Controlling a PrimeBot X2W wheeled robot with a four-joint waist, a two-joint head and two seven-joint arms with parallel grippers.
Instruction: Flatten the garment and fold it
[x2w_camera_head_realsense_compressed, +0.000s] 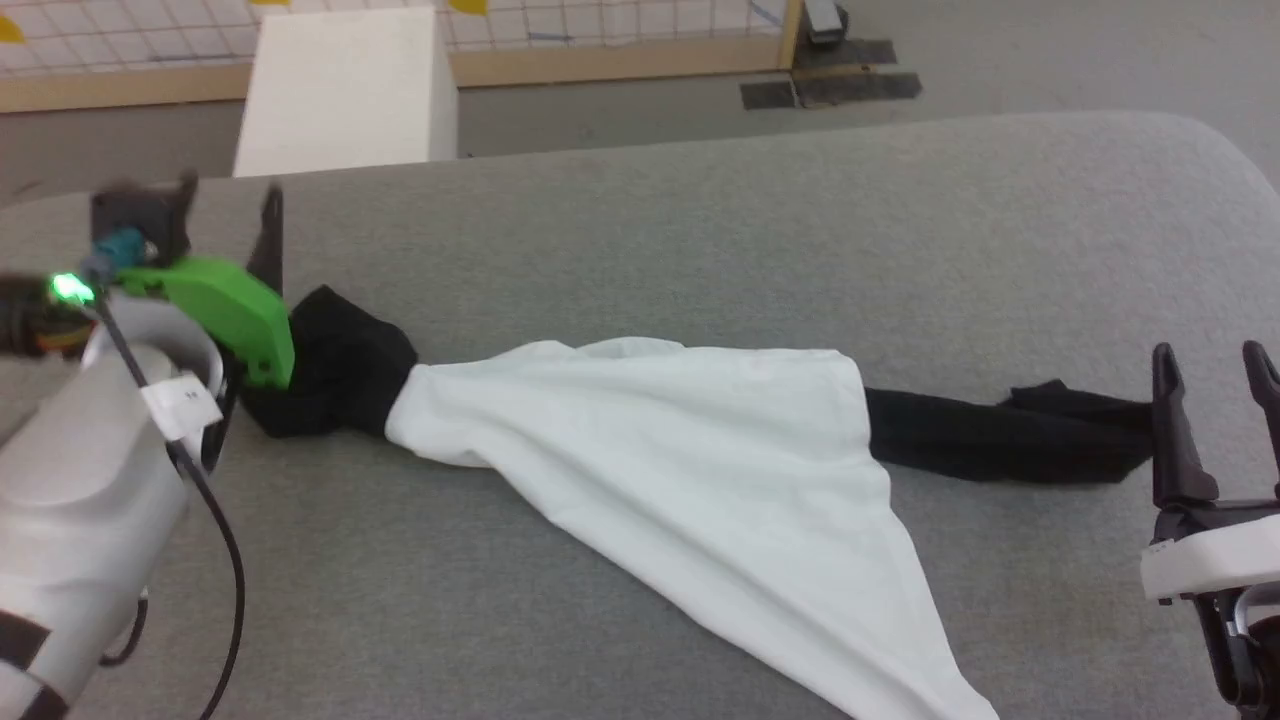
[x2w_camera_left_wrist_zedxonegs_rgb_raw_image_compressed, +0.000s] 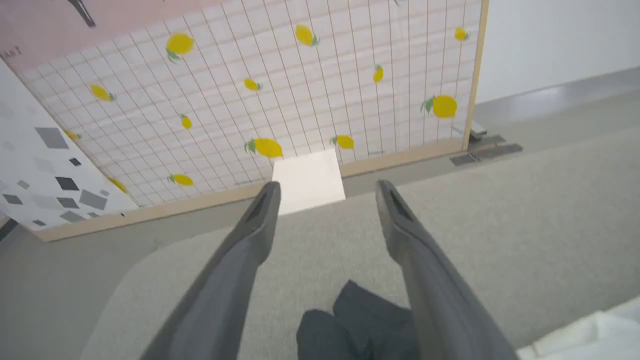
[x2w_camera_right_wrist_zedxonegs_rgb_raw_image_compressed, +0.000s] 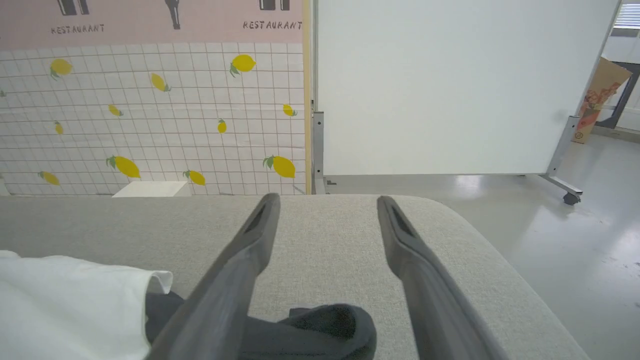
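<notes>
My left gripper (x2w_camera_head_realsense_compressed: 228, 200) stands wide open at the left of the head view, nothing between its fingers, hovering just above one bunched black sleeve (x2w_camera_head_realsense_compressed: 340, 365). My right gripper (x2w_camera_head_realsense_compressed: 1208, 352) is also fully spread and empty at the lower right, its fingers just past the end of the other sleeve (x2w_camera_head_realsense_compressed: 1000, 435).

The garment (x2w_camera_head_realsense_compressed: 680, 430) lies across the middle of the grey tabletop (x2w_camera_head_realsense_compressed: 700, 220), drawn out into a long strip from left to right. Its white body (x2w_camera_head_realsense_compressed: 640, 420) is pulled narrow near the left sleeve and fans down to a point at the bottom edge of the frame.

I judge the cloth to be light, limp and thin. It will sag and wrinkle wherever I lift it, drag a little on the fabric-covered surface, and hold no shape of its own. It isn't fragile, but a shallow pinch could slip off.

Flattening is not yet done. The best holds look like the shoulder seams where black meets white, or the hem corners, pinched deep through both layers and then drawn apart.
</notes>
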